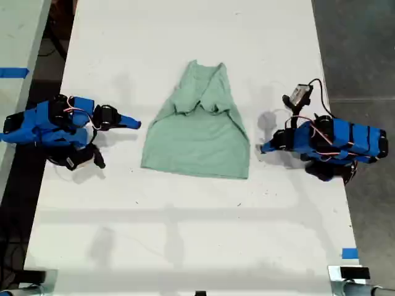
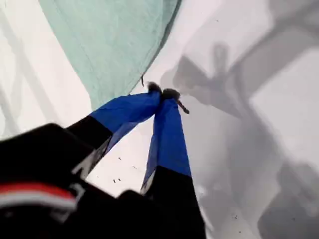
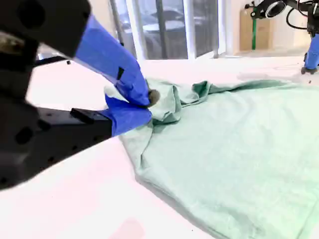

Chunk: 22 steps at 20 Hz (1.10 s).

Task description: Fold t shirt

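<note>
My first gripper (image 2: 163,93) and my second gripper (image 3: 144,102) both have their jaws together beside the t shirt (image 1: 199,126), which lies on the white table (image 1: 185,222)

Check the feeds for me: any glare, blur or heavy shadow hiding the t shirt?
Exterior view: even light, t shirt sharp, faint shadows on the table. First wrist view: soft focus, heavy shadows beside my first end effector. Second wrist view: table overexposed, shirt folds readable.
</note>
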### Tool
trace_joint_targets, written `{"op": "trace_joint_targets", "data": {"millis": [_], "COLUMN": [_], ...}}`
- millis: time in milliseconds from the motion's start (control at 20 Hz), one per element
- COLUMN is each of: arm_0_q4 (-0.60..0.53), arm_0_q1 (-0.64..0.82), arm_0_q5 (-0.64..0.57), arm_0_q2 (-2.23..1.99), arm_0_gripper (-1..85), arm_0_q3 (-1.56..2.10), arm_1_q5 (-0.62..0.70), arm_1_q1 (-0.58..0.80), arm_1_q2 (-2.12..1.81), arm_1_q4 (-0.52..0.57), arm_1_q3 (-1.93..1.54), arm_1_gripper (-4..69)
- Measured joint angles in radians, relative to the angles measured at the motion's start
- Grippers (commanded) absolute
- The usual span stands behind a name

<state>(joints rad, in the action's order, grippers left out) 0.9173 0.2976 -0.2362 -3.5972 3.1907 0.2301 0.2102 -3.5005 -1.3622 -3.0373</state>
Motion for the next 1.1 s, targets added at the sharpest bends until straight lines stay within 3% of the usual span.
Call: {"op": "trace_joint_targets", "data": {"millis": [400,650,750,900,1100], "arm_0_q4": [0.0,0.0,0.003,0.005,0.005], "arm_0_q1": [-0.002,-0.002,-0.002,-0.002,-0.002], "arm_0_q5": [0.015,0.015,0.015,0.015,0.015], "arm_0_q2": [0.0,0.0,0.0,0.0,0.0], "arm_0_gripper": [0.0,0.0,0.0,0.0,0.0], "arm_0_q3": [0.006,0.006,0.006,0.006,0.006], "arm_1_q5": [-0.011,-0.04,-0.057,-0.063,-0.072], "arm_1_q1": [-0.021,0.049,0.075,0.071,0.064], "arm_1_q2": [0.0,0.031,0.155,0.492,0.943], "arm_1_q4": [0.0,-0.046,-0.106,-0.106,0.037], "arm_1_q3": [0.0,0.071,0.212,0.453,0.629], "arm_1_gripper": [0.7,0.9,3.0,9.6,11.5]}}
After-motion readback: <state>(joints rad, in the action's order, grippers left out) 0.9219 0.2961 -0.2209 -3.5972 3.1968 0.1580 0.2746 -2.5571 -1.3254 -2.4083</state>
